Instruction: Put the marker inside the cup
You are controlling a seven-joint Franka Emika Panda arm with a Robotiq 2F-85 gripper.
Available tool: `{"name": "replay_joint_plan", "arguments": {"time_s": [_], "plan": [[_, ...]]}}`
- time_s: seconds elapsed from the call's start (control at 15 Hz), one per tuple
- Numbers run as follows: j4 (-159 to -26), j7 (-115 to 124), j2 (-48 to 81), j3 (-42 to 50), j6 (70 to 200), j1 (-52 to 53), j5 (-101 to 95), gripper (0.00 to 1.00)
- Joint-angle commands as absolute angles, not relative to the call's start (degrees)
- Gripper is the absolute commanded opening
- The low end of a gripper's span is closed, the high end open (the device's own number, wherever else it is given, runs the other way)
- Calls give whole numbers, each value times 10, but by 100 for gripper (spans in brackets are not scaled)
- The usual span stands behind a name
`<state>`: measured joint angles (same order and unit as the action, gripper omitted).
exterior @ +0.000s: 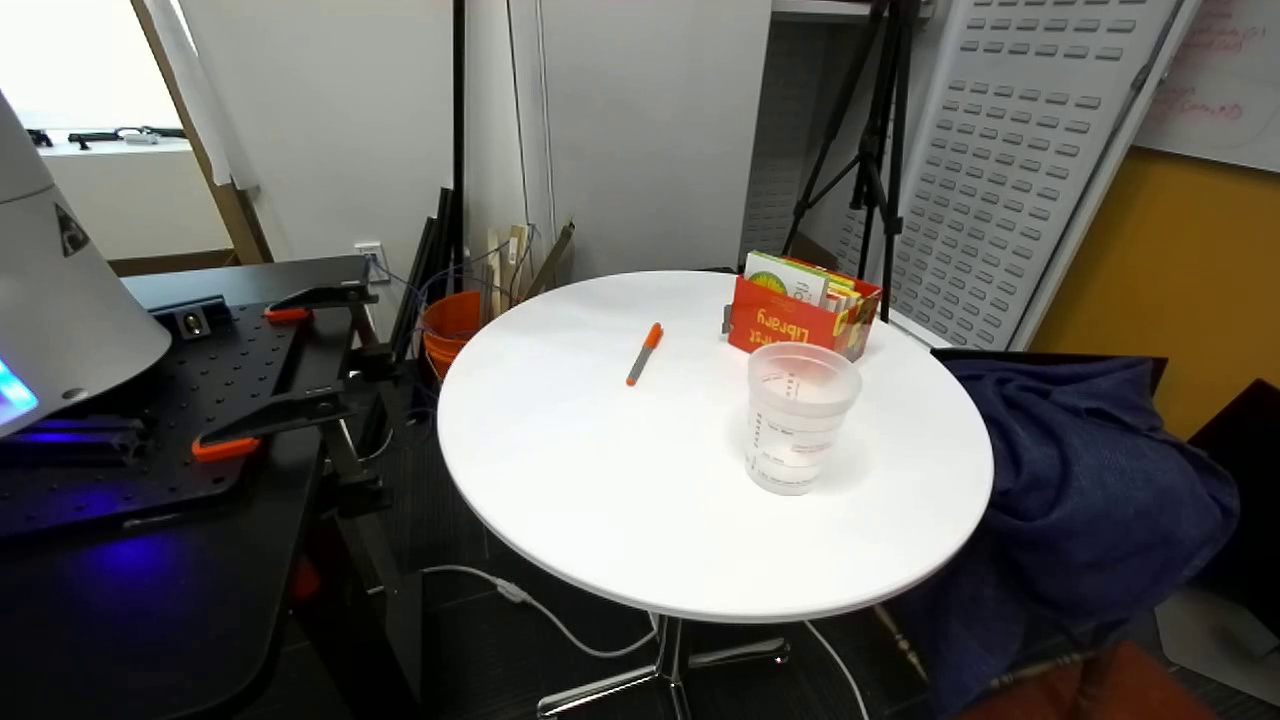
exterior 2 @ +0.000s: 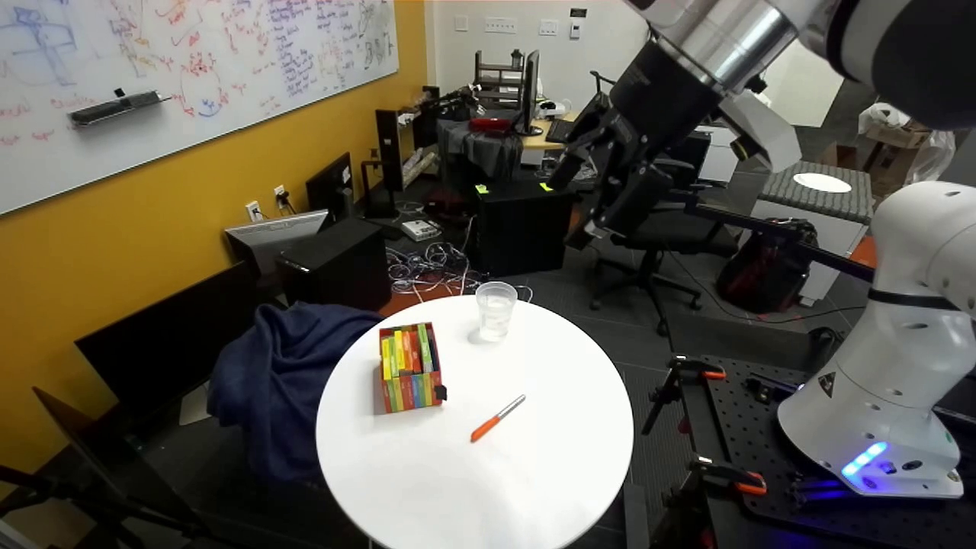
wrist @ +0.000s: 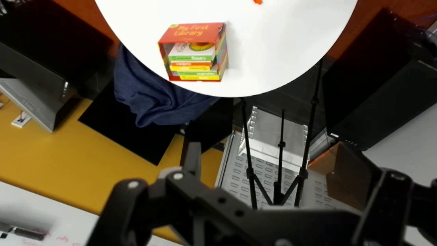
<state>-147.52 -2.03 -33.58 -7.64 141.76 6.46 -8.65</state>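
The marker [exterior: 645, 354], grey with orange ends, lies on the round white table; it also lies there in an exterior view [exterior 2: 497, 419]. In the wrist view only an orange tip of the marker [wrist: 257, 1] shows at the top edge. The clear cup [exterior: 795, 430] stands upright on the table, apart from the marker; it also shows in an exterior view [exterior 2: 495, 313]. The cup is out of the wrist view. My gripper [exterior 2: 575, 206] is raised above the table, open, with nothing between its fingers. In the wrist view my gripper [wrist: 280, 153] has its fingers wide apart.
A red box of small books [exterior: 800, 310] stands on the white table [exterior: 600, 500], near the cup; it also shows in the wrist view [wrist: 193, 51]. A dark blue cloth [exterior 2: 282, 389] hangs beside the table. A black tripod [exterior: 875, 150] stands behind it.
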Motion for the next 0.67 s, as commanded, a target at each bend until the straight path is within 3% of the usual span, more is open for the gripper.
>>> {"name": "replay_joint_plan", "arguments": {"time_s": [0.0, 0.6], "plan": [[-1485, -46, -297, -59, 1437, 82, -67, 100], [-1480, -132, -206, -28, 1444, 83, -73, 100]]}}
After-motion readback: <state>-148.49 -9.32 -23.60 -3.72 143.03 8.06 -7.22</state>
